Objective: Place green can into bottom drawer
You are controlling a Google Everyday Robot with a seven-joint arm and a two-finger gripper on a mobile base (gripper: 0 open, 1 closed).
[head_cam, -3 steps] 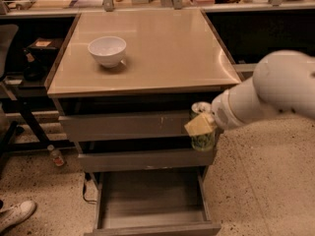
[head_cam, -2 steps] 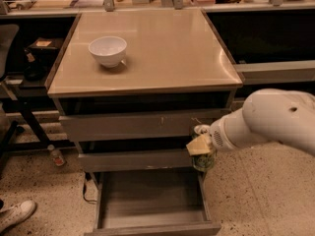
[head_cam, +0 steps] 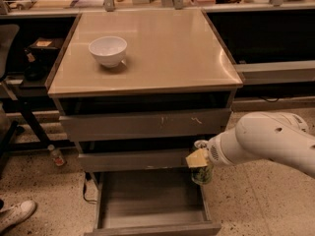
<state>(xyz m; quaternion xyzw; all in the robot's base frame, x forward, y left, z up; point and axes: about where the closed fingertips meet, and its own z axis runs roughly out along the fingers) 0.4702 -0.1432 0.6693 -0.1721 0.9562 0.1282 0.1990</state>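
The green can [head_cam: 202, 173] hangs upright in my gripper [head_cam: 198, 160], just above the right edge of the open bottom drawer [head_cam: 150, 200]. The can shows a silver top and green-and-white print. My gripper is shut on the can, with a tan finger pad across its upper side. My white arm reaches in from the right. The drawer is pulled out toward the camera and its tray is empty.
A white bowl [head_cam: 108, 50] sits on the tan cabinet top [head_cam: 162, 53]. The two upper grey drawers [head_cam: 145, 124] are closed. A small bottle [head_cam: 56, 155] stands on the floor at left. A shoe [head_cam: 15, 214] shows at bottom left.
My arm and gripper have moved down with the green can, from level with the upper drawers to just above the bottom drawer's right edge.
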